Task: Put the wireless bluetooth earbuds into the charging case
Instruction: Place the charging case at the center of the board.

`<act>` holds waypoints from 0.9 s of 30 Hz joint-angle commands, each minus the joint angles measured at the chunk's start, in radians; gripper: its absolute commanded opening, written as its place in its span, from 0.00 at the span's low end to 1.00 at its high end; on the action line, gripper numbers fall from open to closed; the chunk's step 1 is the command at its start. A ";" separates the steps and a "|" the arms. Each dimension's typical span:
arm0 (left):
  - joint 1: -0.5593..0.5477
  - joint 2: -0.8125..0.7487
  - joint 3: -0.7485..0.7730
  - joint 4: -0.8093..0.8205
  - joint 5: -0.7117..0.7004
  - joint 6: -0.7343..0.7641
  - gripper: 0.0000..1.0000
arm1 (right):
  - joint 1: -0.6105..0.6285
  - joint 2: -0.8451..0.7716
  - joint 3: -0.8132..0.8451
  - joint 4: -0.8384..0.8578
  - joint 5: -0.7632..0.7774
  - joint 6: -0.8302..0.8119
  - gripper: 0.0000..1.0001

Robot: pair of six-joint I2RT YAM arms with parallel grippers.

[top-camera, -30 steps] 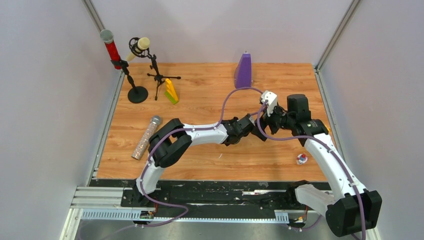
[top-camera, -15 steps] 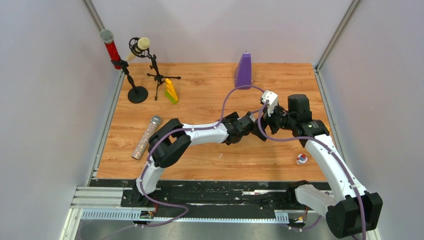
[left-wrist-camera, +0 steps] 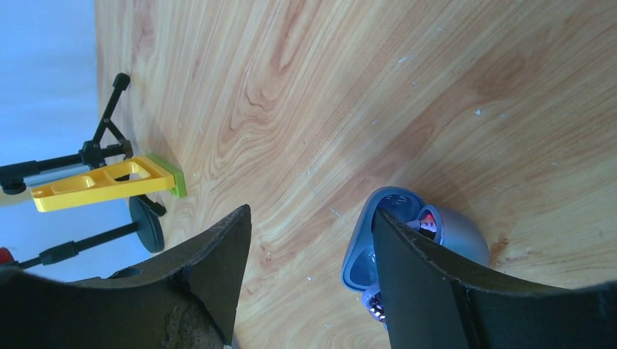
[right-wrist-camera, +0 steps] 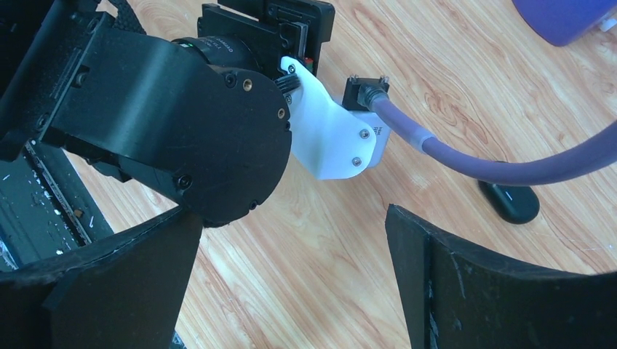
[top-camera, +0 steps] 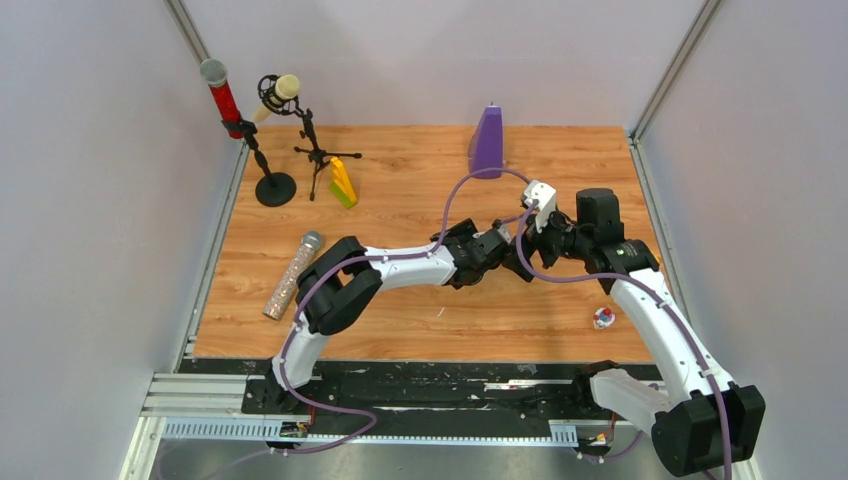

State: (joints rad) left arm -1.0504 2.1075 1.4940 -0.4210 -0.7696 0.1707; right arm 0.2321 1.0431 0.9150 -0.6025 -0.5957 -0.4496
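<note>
The charging case point(left-wrist-camera: 378, 247) lies open on the table point(left-wrist-camera: 436, 87), in the lower right of the left wrist view. Its blue-grey lid is hinged back from a rounded grey base. A red-and-white speck shows inside the base. A small pale glossy bit at the case's lower edge may be one of the earbuds point(left-wrist-camera: 375, 311), but the dark finger in front hides most of it. I cannot tell whether any bud is seated. By my reading, the case is ready to receive, the insertion is at best partly done, and the lid is not yet closed.

The left gripper point(left-wrist-camera: 311, 218) is released, its jaws apart with bare wood and the open case's edge showing between them. One finger overlaps the case's edge (touching or merely in front, unclear). The right gripper point(right-wrist-camera: 295, 218) is spread wide and holds nothing.

The open case is smooth moulded plastic, two egg-like shells with a hollowed lid. A second black case point(right-wrist-camera: 509, 202), a shut glossy oval pebble, sits at the right of the right wrist view under a purple cable point(right-wrist-camera: 466, 163). The table is wood-grain laminate, lightly scratched. The fingers are matte black and scuffed.
</note>
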 commanded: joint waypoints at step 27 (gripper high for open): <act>0.167 -0.197 -0.011 0.013 0.074 -0.152 0.78 | -0.002 0.055 0.046 0.045 -0.158 0.004 0.96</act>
State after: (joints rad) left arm -0.9443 2.0117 1.4918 -0.4194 -0.7139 0.0704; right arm 0.2321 1.0664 0.9154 -0.6010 -0.6678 -0.4496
